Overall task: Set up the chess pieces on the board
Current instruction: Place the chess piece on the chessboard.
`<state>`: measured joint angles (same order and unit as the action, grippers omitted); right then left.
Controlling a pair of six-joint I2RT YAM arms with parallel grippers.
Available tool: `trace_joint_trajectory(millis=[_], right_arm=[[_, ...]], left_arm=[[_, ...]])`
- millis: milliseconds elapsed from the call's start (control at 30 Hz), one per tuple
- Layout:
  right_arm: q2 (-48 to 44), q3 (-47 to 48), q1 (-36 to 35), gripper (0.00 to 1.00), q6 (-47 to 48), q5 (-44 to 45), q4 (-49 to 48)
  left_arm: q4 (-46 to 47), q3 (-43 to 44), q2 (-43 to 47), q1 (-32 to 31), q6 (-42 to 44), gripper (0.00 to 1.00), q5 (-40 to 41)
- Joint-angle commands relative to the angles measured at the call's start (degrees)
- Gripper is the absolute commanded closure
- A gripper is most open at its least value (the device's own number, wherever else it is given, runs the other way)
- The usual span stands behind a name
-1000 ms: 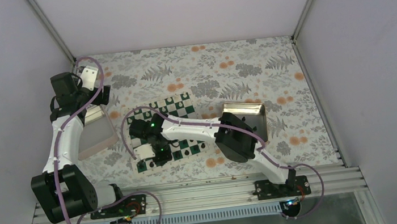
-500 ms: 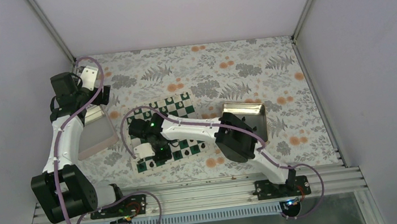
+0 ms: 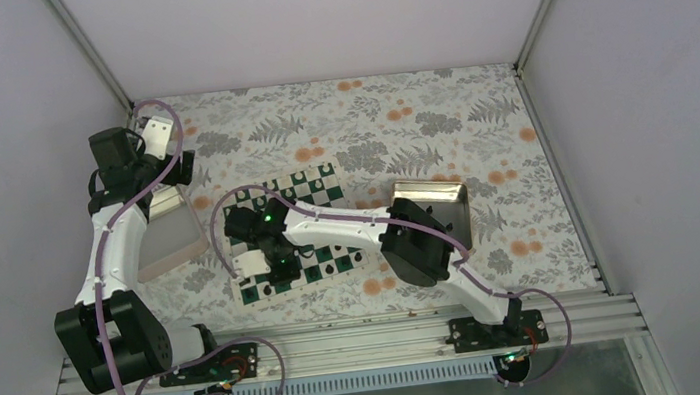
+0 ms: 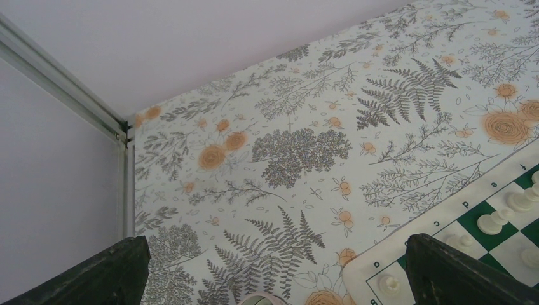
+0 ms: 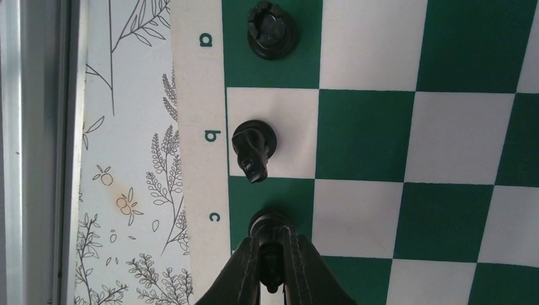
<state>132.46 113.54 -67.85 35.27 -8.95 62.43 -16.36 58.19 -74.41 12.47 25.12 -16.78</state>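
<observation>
The right gripper [image 5: 272, 257] is clamped on a black chess piece [image 5: 271, 223] that stands on the dark green c square of the board [image 5: 445, 146], against its matte cream border. Just past the fingertips stand a black knight [image 5: 253, 147] and then a crenellated black rook [image 5: 272, 30]. The left wrist view shows white pieces [image 4: 492, 222], to the right of the wide-open left gripper [image 4: 279, 264] over the fern-printed counter [image 4: 305, 146]. From above, a gold tray [image 3: 431, 196] lies to the right gripper's right, its contents unclear.

A pink-rimmed tray [image 3: 175, 244] lies to my left, a gold tray [image 3: 437, 197] to my right, both on floral cloth [image 3: 397, 121].
</observation>
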Motion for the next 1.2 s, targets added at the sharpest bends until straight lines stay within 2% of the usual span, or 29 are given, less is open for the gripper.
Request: trace_joint_trajectory(millis=[0, 333, 533, 800, 967, 1167], right_arm=[[-0.4, 1.1, -0.5, 0.93, -0.6, -1.4, -0.6], [-0.2, 0.3, -0.5, 0.93, -0.6, -1.8, -1.4], [-0.1, -0.7, -0.5, 0.84, -0.4, -1.4, -1.6], [-0.1, -1.2, -0.6, 0.84, -0.1, -1.4, -1.0], [-1.8, -0.8, -0.5, 0.65, -0.6, -1.5, -1.9], [-3.0, 1.0, -0.5, 0.62, -0.7, -2.0, -1.1]], left_arm=[[0.4, -0.3, 0.6, 0.3, 0.9, 0.00, -1.2], [0.4, -0.2, 0.4, 0.3, 0.8, 0.00, -1.3], [0.3, -0.2, 0.4, 0.3, 1.0, 0.00, -1.2], [0.1, -0.2, 0.5, 0.3, 0.9, 0.00, -1.2], [0.1, -0.2, 0.5, 0.3, 0.9, 0.00, -1.1], [0.1, -0.1, 0.5, 0.3, 0.9, 0.00, -1.0]])
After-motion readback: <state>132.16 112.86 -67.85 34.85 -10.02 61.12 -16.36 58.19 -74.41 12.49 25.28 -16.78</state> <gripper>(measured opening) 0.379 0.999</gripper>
